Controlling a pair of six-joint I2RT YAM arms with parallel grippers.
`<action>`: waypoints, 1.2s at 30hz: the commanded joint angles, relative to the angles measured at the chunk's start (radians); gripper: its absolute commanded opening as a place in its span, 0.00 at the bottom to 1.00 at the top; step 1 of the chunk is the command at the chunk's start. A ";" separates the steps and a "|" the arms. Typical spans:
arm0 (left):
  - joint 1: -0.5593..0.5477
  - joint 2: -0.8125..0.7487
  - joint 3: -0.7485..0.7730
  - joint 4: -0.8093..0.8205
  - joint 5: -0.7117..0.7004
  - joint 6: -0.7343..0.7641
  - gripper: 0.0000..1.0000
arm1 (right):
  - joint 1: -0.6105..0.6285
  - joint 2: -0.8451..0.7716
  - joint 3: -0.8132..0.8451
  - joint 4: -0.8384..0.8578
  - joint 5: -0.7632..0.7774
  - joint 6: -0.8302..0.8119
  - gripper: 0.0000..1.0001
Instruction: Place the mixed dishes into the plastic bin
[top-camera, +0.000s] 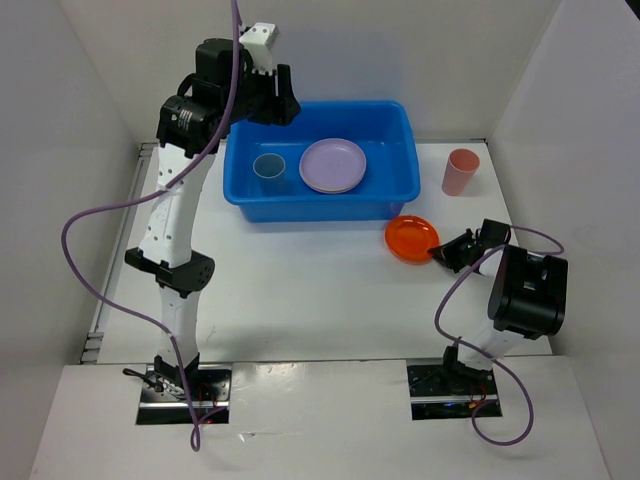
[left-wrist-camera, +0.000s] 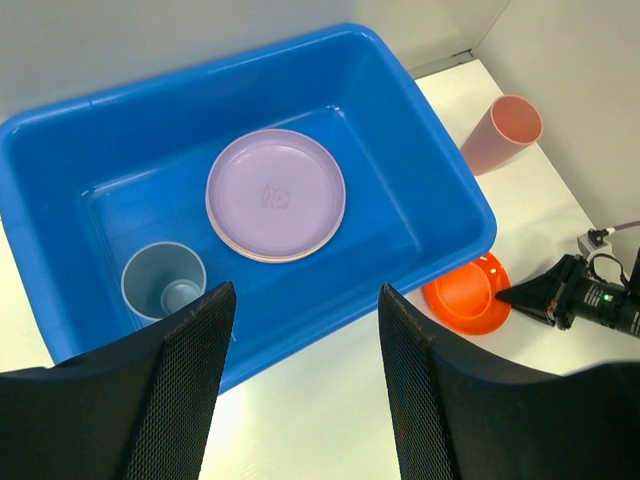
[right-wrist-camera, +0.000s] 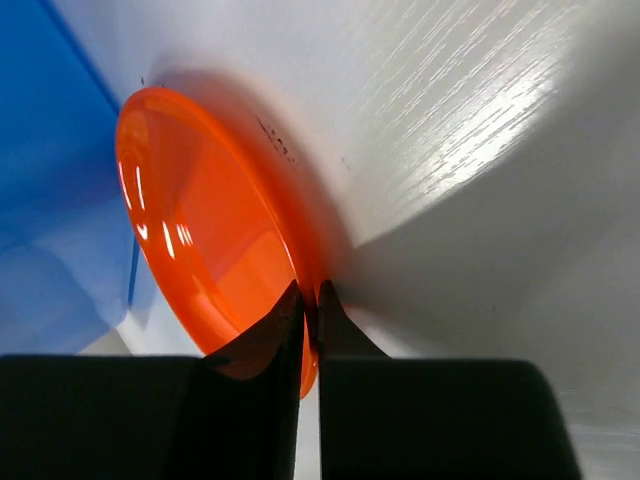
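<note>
The blue plastic bin (top-camera: 400, 125) stands at the back of the table and holds a lavender plate (top-camera: 333, 165) on a stack and a light-blue cup (top-camera: 269, 170). An orange plate (top-camera: 410, 238) lies in front of the bin's right corner. My right gripper (top-camera: 440, 253) is shut on its near rim, one finger inside and one outside (right-wrist-camera: 310, 300). A salmon-pink cup (top-camera: 460, 172) stands right of the bin. My left gripper (top-camera: 283, 108) is open and empty, high over the bin's back left corner. In the left wrist view I see the bin (left-wrist-camera: 440, 180), the lavender plate (left-wrist-camera: 275, 195), the blue cup (left-wrist-camera: 163, 285), the orange plate (left-wrist-camera: 465, 293) and the pink cup (left-wrist-camera: 503, 132).
White walls enclose the table at the back and both sides. The bin's wall (right-wrist-camera: 50, 180) stands just beyond the orange plate in the right wrist view. A purple cable (top-camera: 100, 215) loops off the left arm.
</note>
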 joint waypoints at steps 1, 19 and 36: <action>-0.004 -0.062 -0.015 0.011 0.006 -0.010 0.67 | 0.006 0.024 0.019 -0.040 0.061 -0.034 0.04; -0.014 -0.093 -0.038 0.001 0.038 -0.001 0.67 | 0.397 -0.454 0.069 -0.476 0.159 0.036 0.01; -0.014 -0.196 -0.099 0.001 0.061 0.027 0.68 | 0.741 -0.303 0.655 -0.557 -0.026 0.033 0.01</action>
